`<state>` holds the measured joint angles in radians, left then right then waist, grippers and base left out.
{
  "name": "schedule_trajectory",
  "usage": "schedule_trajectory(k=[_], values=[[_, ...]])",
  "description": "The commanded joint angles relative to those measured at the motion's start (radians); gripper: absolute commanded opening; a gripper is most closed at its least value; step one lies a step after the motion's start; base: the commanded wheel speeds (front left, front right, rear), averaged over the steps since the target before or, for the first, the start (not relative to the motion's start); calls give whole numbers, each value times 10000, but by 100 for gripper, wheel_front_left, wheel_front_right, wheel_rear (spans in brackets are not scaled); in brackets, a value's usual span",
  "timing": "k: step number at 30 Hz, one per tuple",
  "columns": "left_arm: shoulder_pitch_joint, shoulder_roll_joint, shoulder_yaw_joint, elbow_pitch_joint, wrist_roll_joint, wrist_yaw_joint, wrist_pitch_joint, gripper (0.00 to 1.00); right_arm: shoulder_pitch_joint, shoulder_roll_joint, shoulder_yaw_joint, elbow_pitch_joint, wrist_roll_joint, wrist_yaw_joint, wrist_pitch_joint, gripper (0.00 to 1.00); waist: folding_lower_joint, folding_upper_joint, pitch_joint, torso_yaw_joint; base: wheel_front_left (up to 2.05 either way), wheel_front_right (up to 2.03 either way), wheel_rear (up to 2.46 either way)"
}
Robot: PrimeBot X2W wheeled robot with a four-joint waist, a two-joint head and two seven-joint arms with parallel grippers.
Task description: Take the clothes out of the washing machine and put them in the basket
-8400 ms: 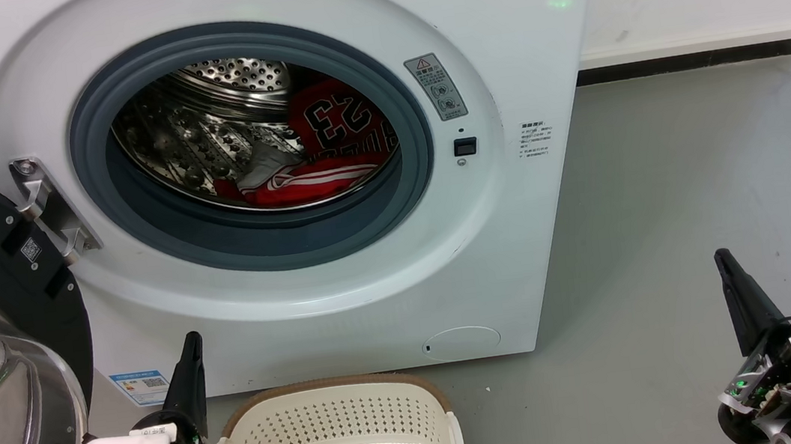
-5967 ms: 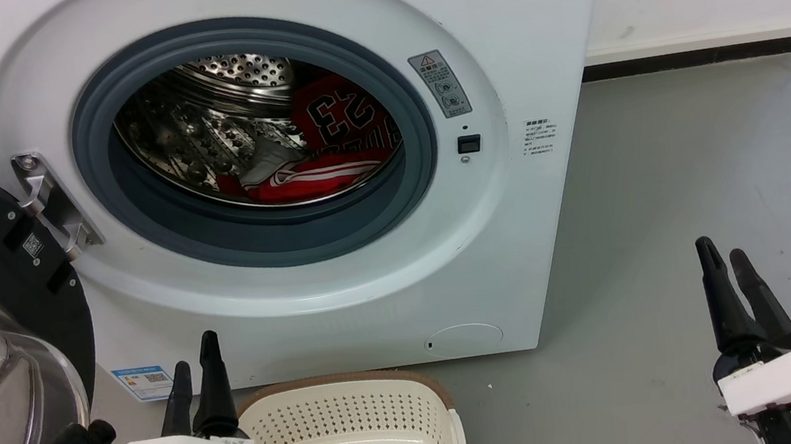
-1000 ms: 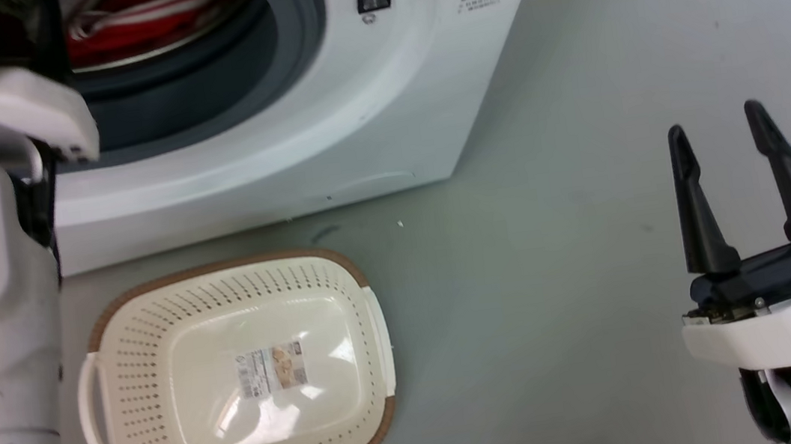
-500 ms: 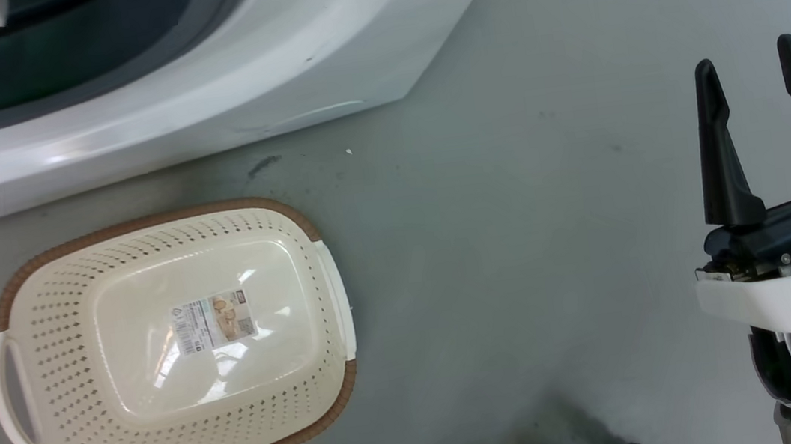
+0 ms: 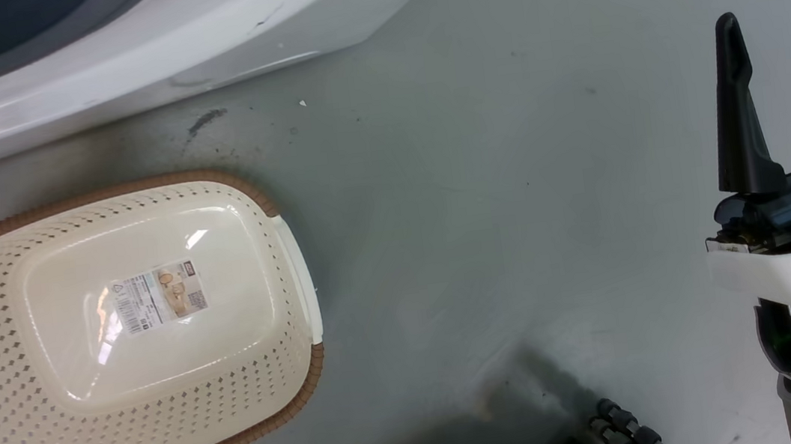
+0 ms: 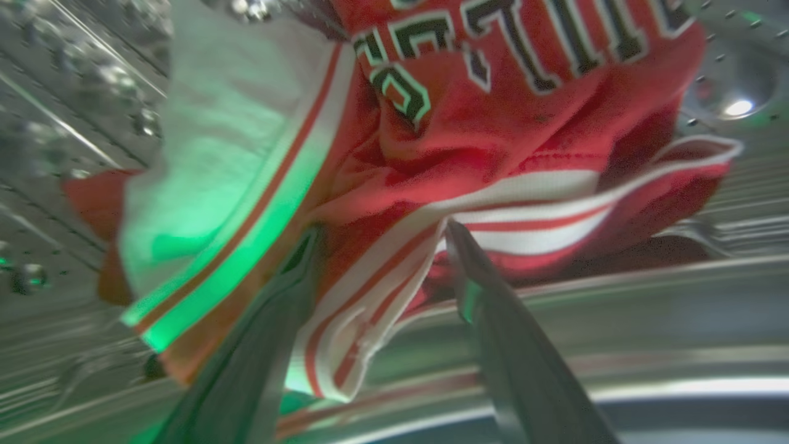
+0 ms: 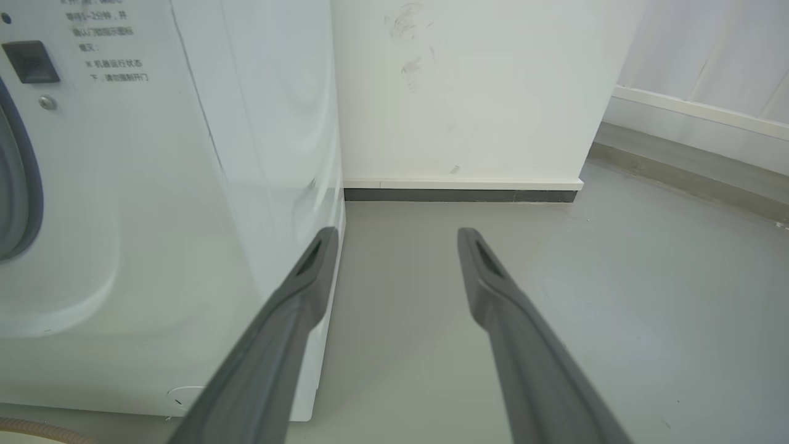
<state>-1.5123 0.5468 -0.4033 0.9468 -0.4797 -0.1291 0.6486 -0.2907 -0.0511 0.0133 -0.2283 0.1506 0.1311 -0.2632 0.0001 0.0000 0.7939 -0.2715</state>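
Observation:
Inside the steel drum [image 6: 678,296] of the washing machine [image 5: 119,60] lie the clothes [image 6: 493,142], a crumpled red jersey with white striped trim and black lettering. My left gripper [image 6: 383,233] is open there, and a fold of the striped trim lies between its fingertips. The cream basket [image 5: 135,187] with its brown rim stands on the floor in front of the machine, holding just a paper label. My right gripper [image 5: 770,10] hangs open and empty over bare floor, well to the right of the basket. In the right wrist view the right gripper [image 7: 397,233] points past the washing machine [image 7: 154,216] at the wall.
Grey floor [image 5: 482,189] spreads between the basket and my right arm. A white wall with a dark skirting board [image 7: 459,195] stands behind the machine. A dark ribbed piece [image 5: 629,431] shows at the head view's bottom edge.
The head camera has tipped further down, so the machine's opening and my left arm have slid out of the head view. The right gripper stays open.

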Motion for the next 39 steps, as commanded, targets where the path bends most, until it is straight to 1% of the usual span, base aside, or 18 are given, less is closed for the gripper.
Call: schedule_trajectory(k=[1, 8, 9, 10, 12, 16, 23, 30, 39], values=[[-194, -20, -38, 97, -25, 19, 70, 100, -186, 16, -22, -37, 94, -7, -25, 100, -1, 0, 141, -91, 0, 0, 0], [-563, -80, -322, 697, 151, 40, 171, 100, -256, 15, -25, -12, 167, -7, -25, 100, -1, 0, 354, -109, 0, 0, 0], [-602, -84, -347, 757, 168, 36, 128, 58, -273, 15, -25, -12, 167, -7, -25, 100, -1, 0, 360, -107, 0, 0, 0], [-648, -87, -361, 796, 164, 32, 48, 0, -282, 16, -25, -11, 171, -7, -25, 100, -1, 0, 358, -104, 0, 0, 0], [-687, -97, -440, 872, 151, 15, -85, 0, -272, 16, -23, -7, 141, -7, -25, 100, -1, 0, 332, -78, 0, 0, 0], [-622, -91, -473, 1025, 33, 17, -708, 0, -210, 15, 30, 35, 72, -7, -25, 100, -1, 0, 183, -32, 0, 0, 0], [39, -245, -855, 988, -310, 1, -2190, 0, -82, 16, 34, 114, -51, -7, -25, 100, -1, 0, -430, 84, 0, 0, 0], [1254, -470, -1431, 816, -1031, 0, -3815, 0, 234, 15, 54, 268, -337, -7, -24, 100, -1, 0, -1467, 379, 0, 0, 0], [3156, -725, -2442, 553, -1514, -2, -6095, 0, 1078, 13, 105, 660, -805, -7, -24, 100, -1, 0, -3111, 903, 0, 0, 0]])
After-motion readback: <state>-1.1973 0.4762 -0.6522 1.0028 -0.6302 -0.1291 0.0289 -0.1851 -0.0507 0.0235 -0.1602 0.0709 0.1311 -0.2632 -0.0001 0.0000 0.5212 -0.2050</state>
